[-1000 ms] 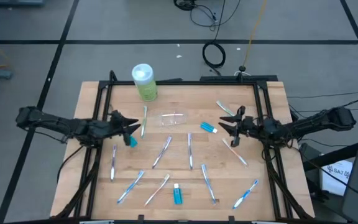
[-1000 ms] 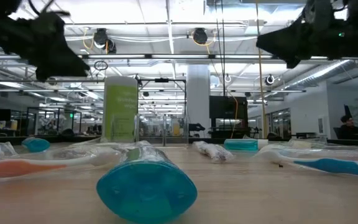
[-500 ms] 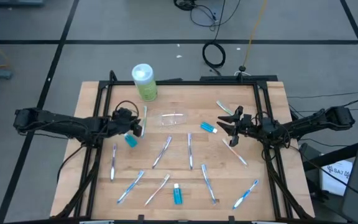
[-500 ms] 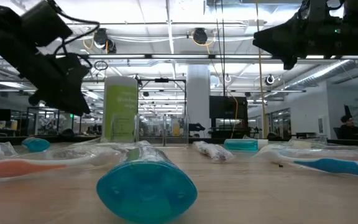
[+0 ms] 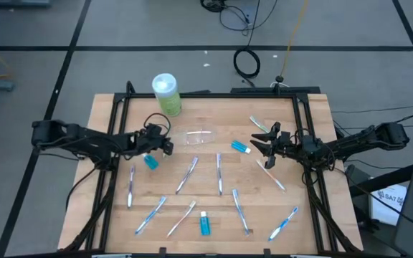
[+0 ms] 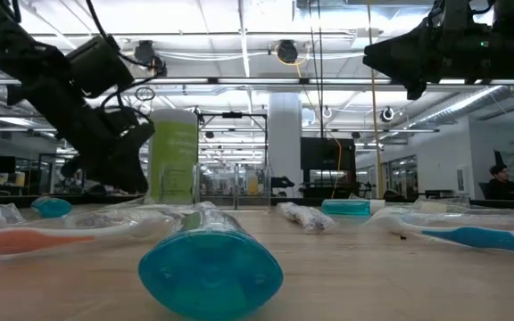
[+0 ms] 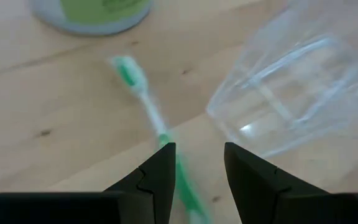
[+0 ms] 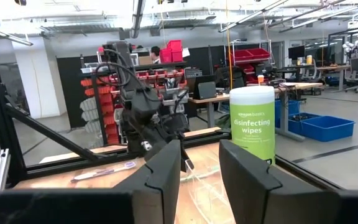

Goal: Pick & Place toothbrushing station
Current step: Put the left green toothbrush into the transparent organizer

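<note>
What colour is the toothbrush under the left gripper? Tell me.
Green and white: the toothbrush has a green head and lower handle with a white neck, clearest in the left wrist view.

Left claw moves from spot beside small blue tube inward across tabletop, now over green toothbrush, next to clear plastic cup. Left arm stretches further in from left edge. In low view, left claw drops from upper left corner to just above tabletop level, in front of green wipes canister. Fingers now parted, green toothbrush running between them.
</note>
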Robot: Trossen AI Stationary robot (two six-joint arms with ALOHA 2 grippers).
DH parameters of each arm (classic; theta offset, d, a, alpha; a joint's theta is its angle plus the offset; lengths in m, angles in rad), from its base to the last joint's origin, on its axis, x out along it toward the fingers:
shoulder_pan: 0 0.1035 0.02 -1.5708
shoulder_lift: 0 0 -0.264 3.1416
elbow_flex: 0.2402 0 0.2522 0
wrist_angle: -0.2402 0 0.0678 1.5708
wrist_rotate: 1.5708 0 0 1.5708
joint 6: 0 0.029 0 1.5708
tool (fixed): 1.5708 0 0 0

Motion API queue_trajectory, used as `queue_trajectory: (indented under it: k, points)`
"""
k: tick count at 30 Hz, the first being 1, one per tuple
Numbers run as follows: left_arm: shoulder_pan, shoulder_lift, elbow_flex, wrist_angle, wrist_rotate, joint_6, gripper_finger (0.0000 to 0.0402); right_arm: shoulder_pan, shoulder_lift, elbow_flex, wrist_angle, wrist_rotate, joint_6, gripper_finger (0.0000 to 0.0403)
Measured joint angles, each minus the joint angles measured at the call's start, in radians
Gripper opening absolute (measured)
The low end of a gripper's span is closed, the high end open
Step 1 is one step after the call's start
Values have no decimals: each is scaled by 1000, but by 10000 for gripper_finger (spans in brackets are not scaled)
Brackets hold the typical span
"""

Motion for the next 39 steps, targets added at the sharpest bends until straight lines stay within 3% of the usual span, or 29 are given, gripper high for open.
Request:
queue_trajectory:
  k: [18,30,39]
  points:
    - [70,152,2,12,-14,59,138,0,0,2,-1,0,-21,102]
    - [70,152,1,-28,-41,-6,15,0,0,2,-5,0,-27,102]
    - [71,136,-1,-23,-51,-28,21,0,0,2,-5,0,-27,102]
